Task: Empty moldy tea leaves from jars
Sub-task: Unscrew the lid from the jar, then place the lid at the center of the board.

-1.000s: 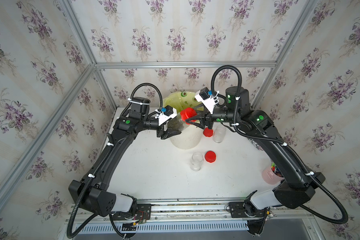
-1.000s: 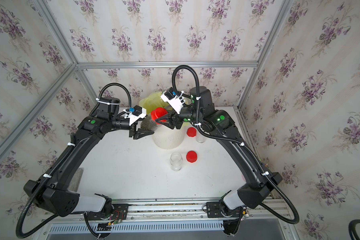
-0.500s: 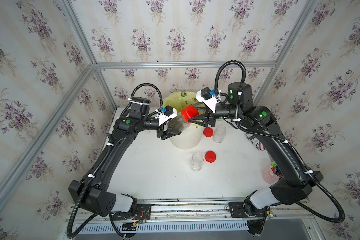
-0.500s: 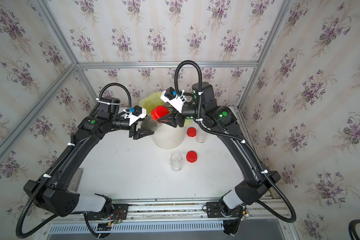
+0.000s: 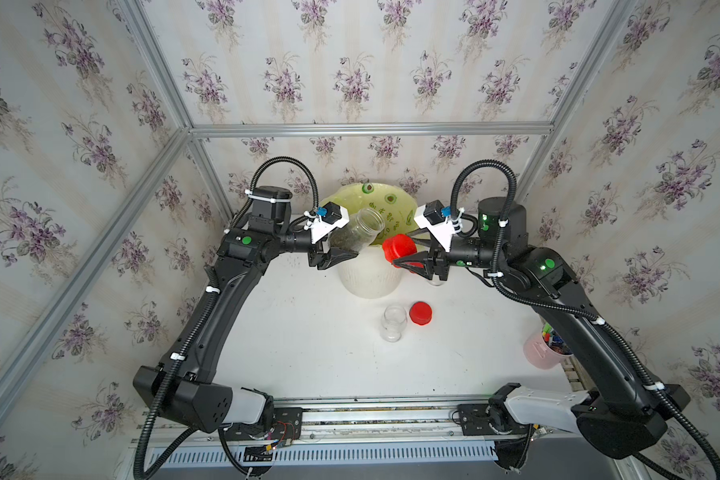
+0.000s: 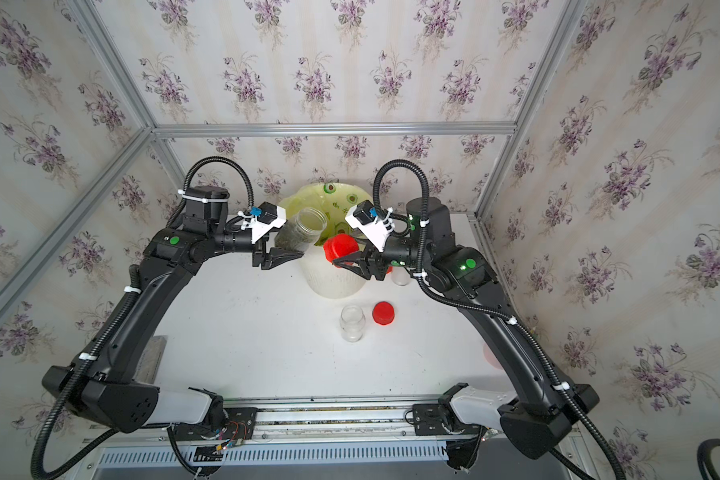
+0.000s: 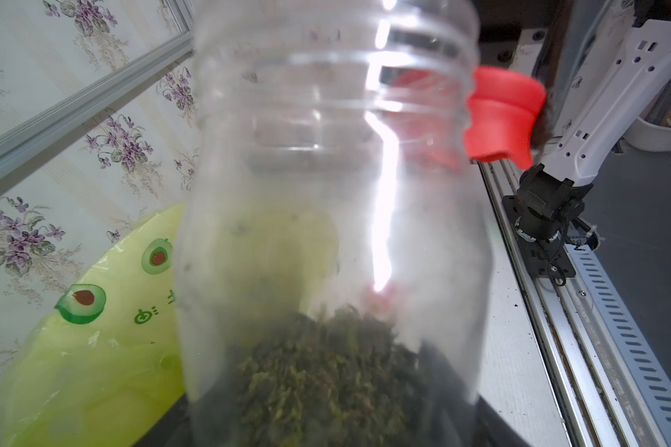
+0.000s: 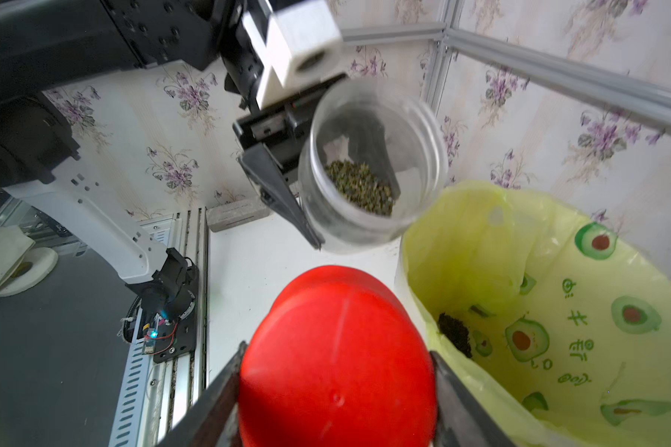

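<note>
I log: left gripper (image 5: 349, 244) clamped on an uncapped jar (image 5: 356, 232), tilted with its mouth towards the white bin (image 5: 366, 278) at the tabletop's (image 5: 308, 353) far edge. Tea leaves (image 8: 359, 187) sit at its base. Right gripper (image 5: 404, 253) pinches a red lid (image 5: 399, 247). Empty jar (image 5: 393, 324) and second lid (image 5: 420, 312): mid-tabletop.

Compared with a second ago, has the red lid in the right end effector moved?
Yes. The red lid has shifted rightward and nearer the robot's base, from above the middle of the white bin to its near rim.
</note>
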Tool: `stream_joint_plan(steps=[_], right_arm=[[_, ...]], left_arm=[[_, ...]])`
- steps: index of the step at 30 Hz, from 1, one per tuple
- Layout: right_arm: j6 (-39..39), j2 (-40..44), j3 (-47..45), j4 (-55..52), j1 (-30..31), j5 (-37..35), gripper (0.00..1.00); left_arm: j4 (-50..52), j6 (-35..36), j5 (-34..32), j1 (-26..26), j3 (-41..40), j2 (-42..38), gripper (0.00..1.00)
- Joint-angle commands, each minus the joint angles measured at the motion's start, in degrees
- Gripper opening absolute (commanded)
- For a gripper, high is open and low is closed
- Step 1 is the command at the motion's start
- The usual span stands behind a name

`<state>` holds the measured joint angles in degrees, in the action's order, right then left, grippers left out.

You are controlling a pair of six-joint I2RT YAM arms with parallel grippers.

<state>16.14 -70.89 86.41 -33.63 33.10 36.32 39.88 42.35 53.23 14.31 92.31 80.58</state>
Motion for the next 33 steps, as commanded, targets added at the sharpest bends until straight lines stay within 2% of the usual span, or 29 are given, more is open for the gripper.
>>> stream_joint_plan(steps=[1, 9, 14, 23, 33], right_arm=[[-2.84, 0.37, -2.34, 3.07, 1.34, -4.26, 0.37], [-3.78, -3.15, -4.38, 2.67, 11.94, -14.92, 0.35], [-6.65, -5.05, -7.65, 6.11, 16.14, -17.05, 0.34], [-13.19, -8.82, -14.22, 14.13, 20.10, -21.83, 0.34], [-19.66, -14.50, -22.92, 24.63, 22.73, -26.02, 0.32]], left_arm=[[-0.57, 0.89, 0.08, -0.66, 1.13, -0.60, 0.73], [-1.60, -0.65, -1.51, -3.25, 2.43, -0.94, 0.73], [-2.35, -1.80, -2.26, -5.64, 3.17, -0.53, 0.73], [-2.89, -1.89, -5.13, -7.26, 3.75, -1.03, 0.74], [-4.23, -3.17, -5.30, -9.33, 3.64, -0.54, 0.75]])
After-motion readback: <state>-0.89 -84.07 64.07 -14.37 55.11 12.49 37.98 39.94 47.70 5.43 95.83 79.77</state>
